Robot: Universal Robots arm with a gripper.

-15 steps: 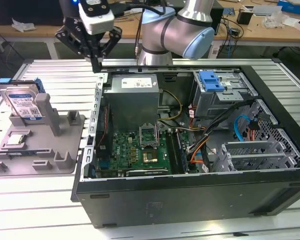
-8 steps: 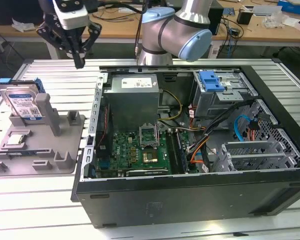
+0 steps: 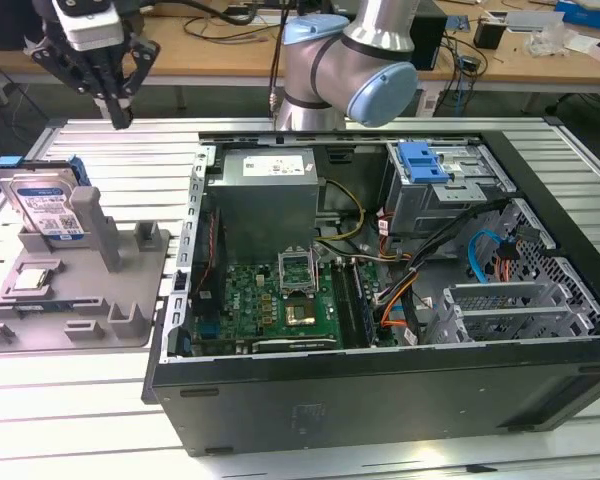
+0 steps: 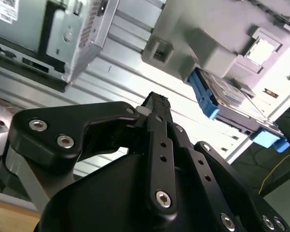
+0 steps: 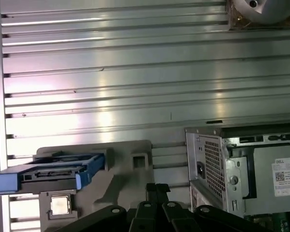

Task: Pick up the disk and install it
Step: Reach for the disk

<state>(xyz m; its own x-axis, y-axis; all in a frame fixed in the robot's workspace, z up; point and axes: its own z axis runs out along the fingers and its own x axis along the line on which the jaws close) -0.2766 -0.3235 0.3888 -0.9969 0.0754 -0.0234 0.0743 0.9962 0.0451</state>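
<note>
The disk (image 3: pixel 48 205) stands upright on edge in a slot of the grey holder (image 3: pixel 90 290) at the exterior view's left; it is silver with a white-and-blue label and a blue carrier frame. My gripper (image 3: pixel 120 118) hangs above and behind it, fingers pointing down, shut with nothing between them and well apart from the disk. In both wrist views the disk (image 4: pixel 227 99) (image 5: pixel 48 174) shows edge-on in the holder, beyond the shut black fingertips (image 4: pixel 156 102) (image 5: pixel 157 187).
An open computer case (image 3: pixel 380 400) lies at the middle and right, with a grey power supply (image 3: pixel 265 195), a green motherboard (image 3: pixel 280 300) and a drive bay holding a blue bracket (image 3: pixel 425 165). A square chip (image 3: pixel 30 282) sits in the holder. Ribbed metal table (image 3: pixel 100 150) surrounds everything.
</note>
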